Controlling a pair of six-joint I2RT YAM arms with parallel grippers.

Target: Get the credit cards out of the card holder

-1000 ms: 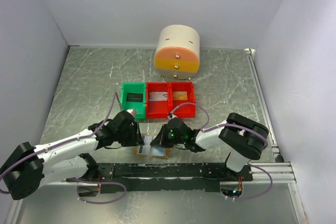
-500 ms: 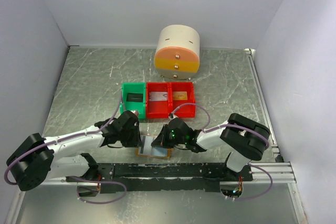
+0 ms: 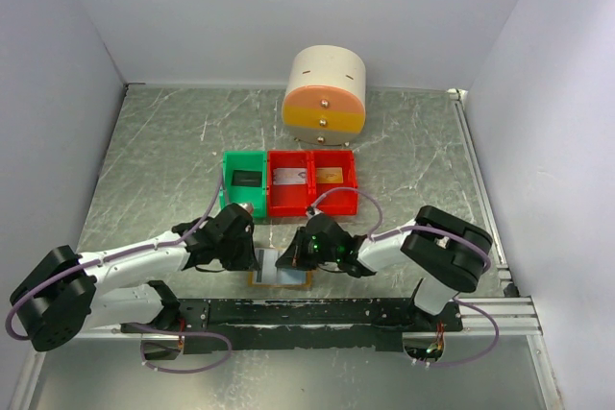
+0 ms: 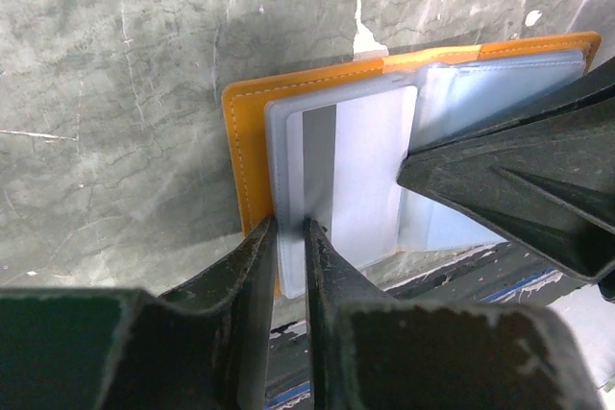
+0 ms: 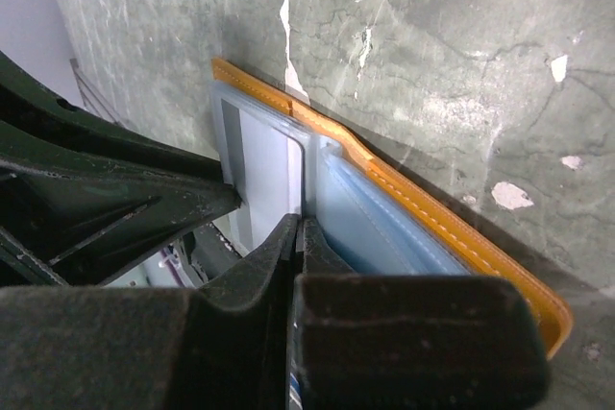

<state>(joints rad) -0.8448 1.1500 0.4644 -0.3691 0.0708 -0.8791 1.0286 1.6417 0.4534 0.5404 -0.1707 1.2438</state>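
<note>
The card holder [image 3: 281,277] lies open near the table's front edge, with an orange rim [image 4: 245,160] and pale blue pockets [image 5: 375,228]. A grey-silver credit card [image 4: 370,170] with a dark stripe lies on its left half. My left gripper [image 4: 290,229] comes in from the left. Its jaws stand close together on the card's left margin and touch it on both sides. My right gripper [image 5: 301,223] is shut. Its tips press down at the holder's middle, beside the card [image 5: 264,170]. The two grippers [image 3: 258,258] [image 3: 292,258] meet over the holder.
Behind the holder stand a green bin [image 3: 228,180] with a dark card and two red bins [image 3: 271,189] [image 3: 352,180], each holding a card. A round cream and orange drawer unit [image 3: 325,93] sits at the back. A black rail [image 3: 317,312] runs just in front of the holder.
My left gripper has moved in over the holder's left side, and its jaws have narrowed onto the card's edge. The right gripper has stayed put, shut, on the holder's middle.
</note>
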